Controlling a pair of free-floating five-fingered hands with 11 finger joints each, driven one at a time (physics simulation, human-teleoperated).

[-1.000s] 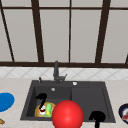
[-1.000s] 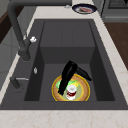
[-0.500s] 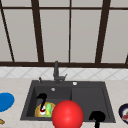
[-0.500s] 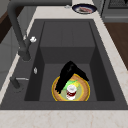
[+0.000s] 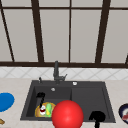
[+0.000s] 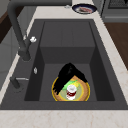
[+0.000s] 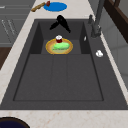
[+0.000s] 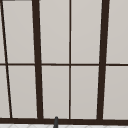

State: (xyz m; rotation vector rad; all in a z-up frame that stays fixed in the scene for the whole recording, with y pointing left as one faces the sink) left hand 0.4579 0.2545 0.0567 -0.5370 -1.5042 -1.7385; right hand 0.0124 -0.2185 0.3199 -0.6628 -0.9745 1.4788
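Note:
In the sink's left basin [image 5: 62,92] lies a yellow plate [image 6: 56,93] with a green vegetable [image 7: 61,46] and a small red-and-white cup [image 6: 71,91] on it. My left hand [image 5: 40,97] reaches down into this basin, its straight fingers spread just above the cup and the plate's far side [image 6: 66,76], holding nothing. The right side view shows the same hand [image 7: 60,23] beyond the plate. A large red ball [image 5: 67,115] sits at the sink's front edge. My right hand [image 5: 97,117] hangs at the front right of the sink.
A dark faucet [image 5: 56,71] stands behind the sink, below a window. A blue plate [image 5: 5,101] and a wooden-handled tool [image 7: 38,6] lie on the left counter. A dark plate with food [image 6: 84,8] sits on the right counter. The right basin [image 7: 58,75] is flat and bare.
My left hand has shifted slightly toward the faucet side over the plate. The right hand and the red ball have not moved.

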